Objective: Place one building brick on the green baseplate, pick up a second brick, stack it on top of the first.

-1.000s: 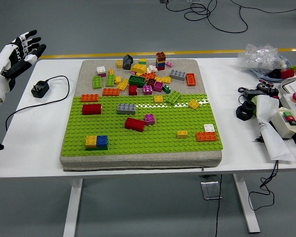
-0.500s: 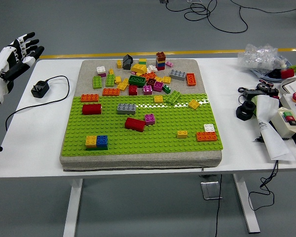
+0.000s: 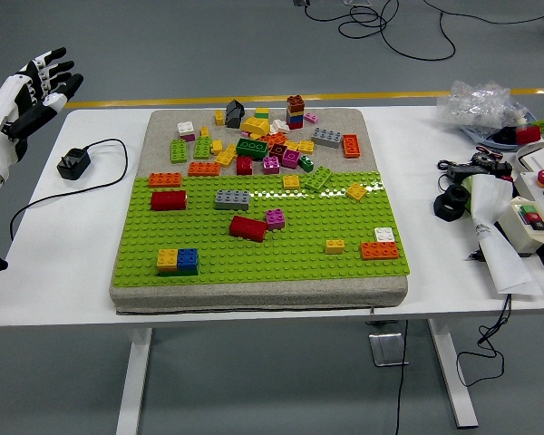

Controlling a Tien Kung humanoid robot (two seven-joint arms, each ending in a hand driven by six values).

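Left hand, fingers spread and empty, upper left of frame, well apart from the loose bricks; approach should single out an isolated brick above the green baseplate.

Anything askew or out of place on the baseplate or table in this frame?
Mostly tidy. The dark red brick near the green baseplate centre lies tilted, not pressed onto the studs. The left hand hovers open, off the table's left edge.
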